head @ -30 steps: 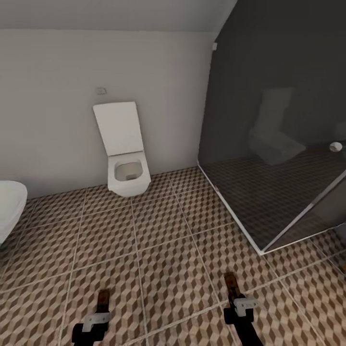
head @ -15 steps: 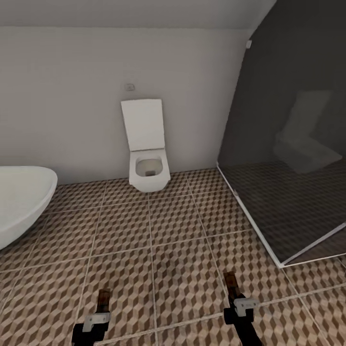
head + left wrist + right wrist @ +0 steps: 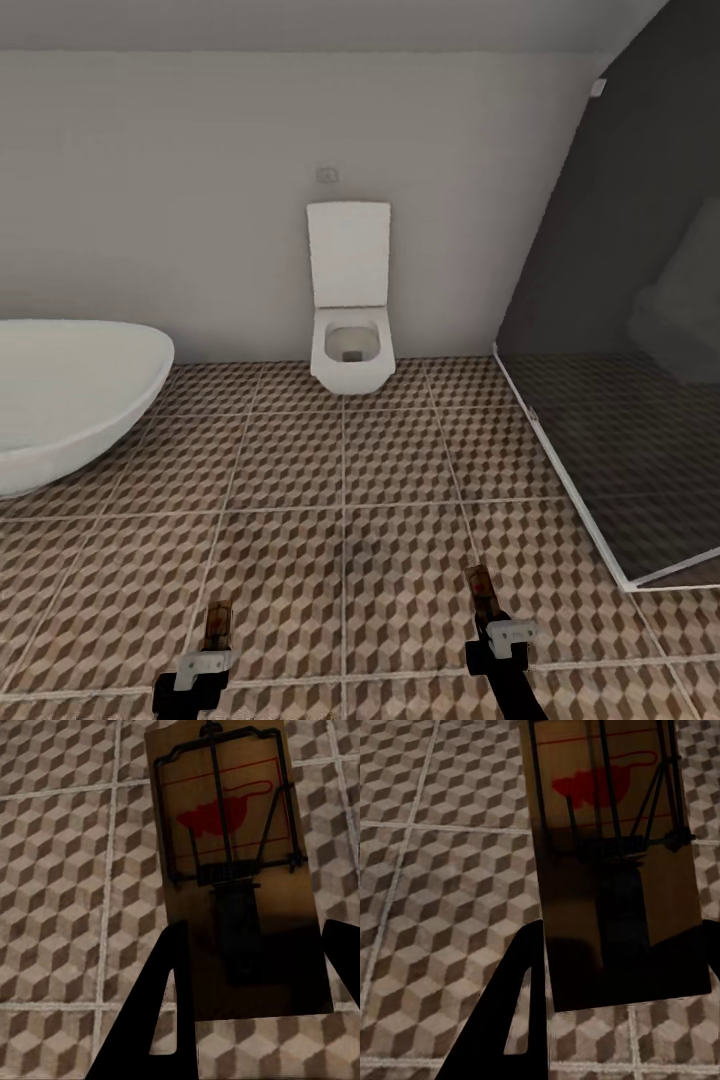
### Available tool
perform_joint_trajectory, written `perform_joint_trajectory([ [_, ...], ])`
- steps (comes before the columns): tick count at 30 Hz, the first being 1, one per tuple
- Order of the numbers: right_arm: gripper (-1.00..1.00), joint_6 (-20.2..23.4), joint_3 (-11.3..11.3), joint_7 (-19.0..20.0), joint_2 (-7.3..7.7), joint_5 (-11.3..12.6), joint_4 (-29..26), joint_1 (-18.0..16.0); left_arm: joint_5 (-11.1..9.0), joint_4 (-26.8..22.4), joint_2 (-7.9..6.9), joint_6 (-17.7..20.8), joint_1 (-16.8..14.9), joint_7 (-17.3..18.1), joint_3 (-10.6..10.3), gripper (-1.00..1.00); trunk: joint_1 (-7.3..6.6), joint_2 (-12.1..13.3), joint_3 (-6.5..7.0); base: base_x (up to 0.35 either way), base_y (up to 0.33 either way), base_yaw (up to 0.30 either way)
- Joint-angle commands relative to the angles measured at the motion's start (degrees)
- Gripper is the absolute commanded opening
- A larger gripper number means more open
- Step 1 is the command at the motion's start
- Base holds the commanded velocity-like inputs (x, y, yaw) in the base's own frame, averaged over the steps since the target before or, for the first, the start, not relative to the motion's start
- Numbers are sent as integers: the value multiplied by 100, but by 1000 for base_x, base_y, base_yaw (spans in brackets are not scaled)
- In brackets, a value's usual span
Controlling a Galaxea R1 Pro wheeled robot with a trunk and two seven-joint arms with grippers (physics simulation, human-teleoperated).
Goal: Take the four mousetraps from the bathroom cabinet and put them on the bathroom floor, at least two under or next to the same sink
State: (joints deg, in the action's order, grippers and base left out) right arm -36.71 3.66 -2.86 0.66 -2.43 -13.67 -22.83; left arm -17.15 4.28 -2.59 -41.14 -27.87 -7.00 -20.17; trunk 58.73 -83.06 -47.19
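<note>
Your view has swung leftward over the last second: the toilet (image 3: 349, 325) that sat left of centre now stands in the middle of the head view, the white bathtub (image 3: 70, 400) has come well into the picture to the toilet's left, and the dark glass shower enclosure (image 3: 640, 400) has slid off toward the toilet's right. That is the camera turning with the base, not the fixtures moving. Your arms have kept their pose through the turn. The left gripper (image 3: 205, 655) is pinching a mousetrap (image 3: 229, 855) at its near end, the red mark and wire bar pointing away from the fingers, held above the bathroom floor (image 3: 380, 520). The right gripper (image 3: 497, 628) is clamped the same way on a second mousetrap (image 3: 611, 847). Both traps hang in front of the toilet, well short of it. I judge you are scanning for the sink: with two traps in hand, finding it comes before any release, since two must lie under or beside it.
</note>
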Motion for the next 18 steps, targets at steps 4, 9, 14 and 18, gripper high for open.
perform_joint_trajectory([
  [4,-100,-12,36,-30,5,-3,4,-2,-8,20,4,-23,-8,-30,-49,-100,0,-2,-16,0,0,279],
  [9,-100,-7,38,-30,5,-3,4,-2,-8,20,4,-18,-8,-30,-49,-100,0,-2,-32,0,0,279],
  [14,-100,-7,35,-30,5,-3,4,-2,-8,20,4,-17,-8,-30,-49,-100,0,-2,-47,0,0,279],
  [18,-100,-6,36,-30,5,-4,4,-2,-8,20,4,-17,-7,-30,-49,-100,0,-2,-60,0,0,279],
])
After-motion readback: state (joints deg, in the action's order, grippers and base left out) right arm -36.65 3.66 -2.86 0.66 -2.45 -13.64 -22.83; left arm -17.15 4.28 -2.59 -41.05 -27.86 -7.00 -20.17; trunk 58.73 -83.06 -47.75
